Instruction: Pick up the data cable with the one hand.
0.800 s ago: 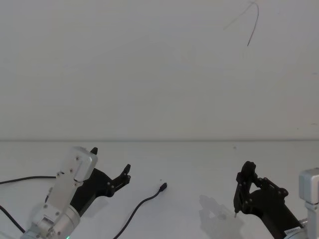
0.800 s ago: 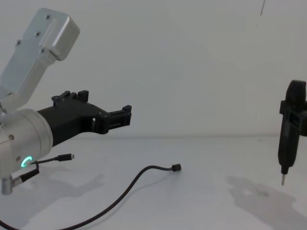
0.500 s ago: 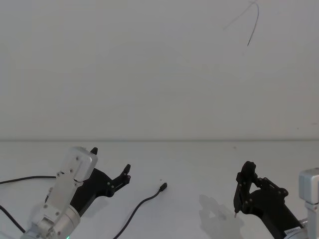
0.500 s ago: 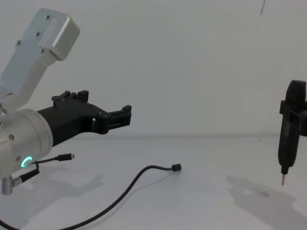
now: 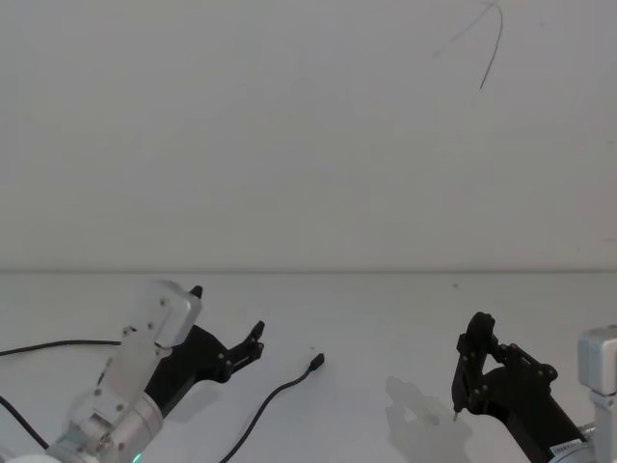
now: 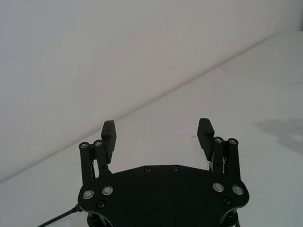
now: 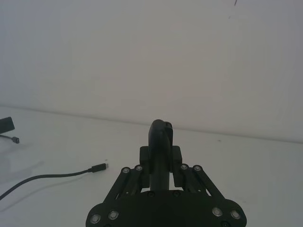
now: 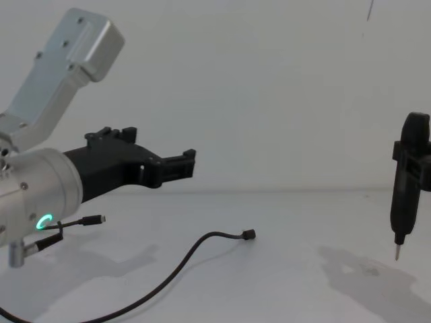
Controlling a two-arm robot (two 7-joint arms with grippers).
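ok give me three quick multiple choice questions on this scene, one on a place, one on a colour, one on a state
1. Where is the plug of the data cable?
A. On the table, between the left gripper and the right gripper
B. Inside the left gripper
C. Hanging from the right gripper

2. What colour is the data cable?
A. White
B. Black
C. Orange

3. What state is the left gripper in?
A. Shut on the data cable
B. Shut on a screwdriver
C. Open and empty

Answers:
1 A: the plug lies on the table, apart from both grippers.
2 B: it is black along all that shows.
3 C: its fingers are spread with nothing between them; the screwdriver is in the right gripper.
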